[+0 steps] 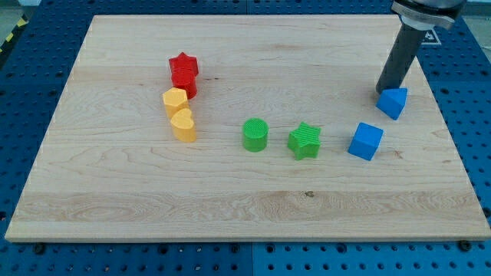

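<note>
1. The wooden board (pixel 253 199) fills the view, lying on a blue pegboard table (pixel 23 77).
2. My tip (pixel 383 90) touches the blue block (pixel 393 102) at the view's right; there are no jaws to report.
3. A blue cube (pixel 366 141) sits just below.
4. A green star (pixel 305 141) and green cylinder (pixel 255 135) lie mid-board.
5. 2 red blocks, a star (pixel 184 64) and another (pixel 184 83), and 2 yellow blocks (pixel 175 100) (pixel 184 125) cluster at the left.

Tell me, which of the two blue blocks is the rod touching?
The smaller blue block, nearer the view's top right; my tip sits against it. The blue cube lies apart, lower down.
</note>
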You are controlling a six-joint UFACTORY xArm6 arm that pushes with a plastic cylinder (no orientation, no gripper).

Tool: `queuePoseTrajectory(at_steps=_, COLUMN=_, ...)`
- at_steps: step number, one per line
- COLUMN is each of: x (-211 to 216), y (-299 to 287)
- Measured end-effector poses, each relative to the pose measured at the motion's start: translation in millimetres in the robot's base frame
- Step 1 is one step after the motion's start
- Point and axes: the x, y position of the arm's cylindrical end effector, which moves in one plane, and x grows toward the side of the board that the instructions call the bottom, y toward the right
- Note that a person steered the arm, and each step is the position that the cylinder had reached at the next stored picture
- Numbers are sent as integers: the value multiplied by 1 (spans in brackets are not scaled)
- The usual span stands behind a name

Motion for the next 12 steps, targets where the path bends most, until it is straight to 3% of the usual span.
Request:
queuePoseTrajectory(at_steps=10, x=73, y=22)
queuePoseTrajectory(at_steps=11, x=65, y=20)
queuePoseTrajectory(at_steps=12, x=8, y=8)
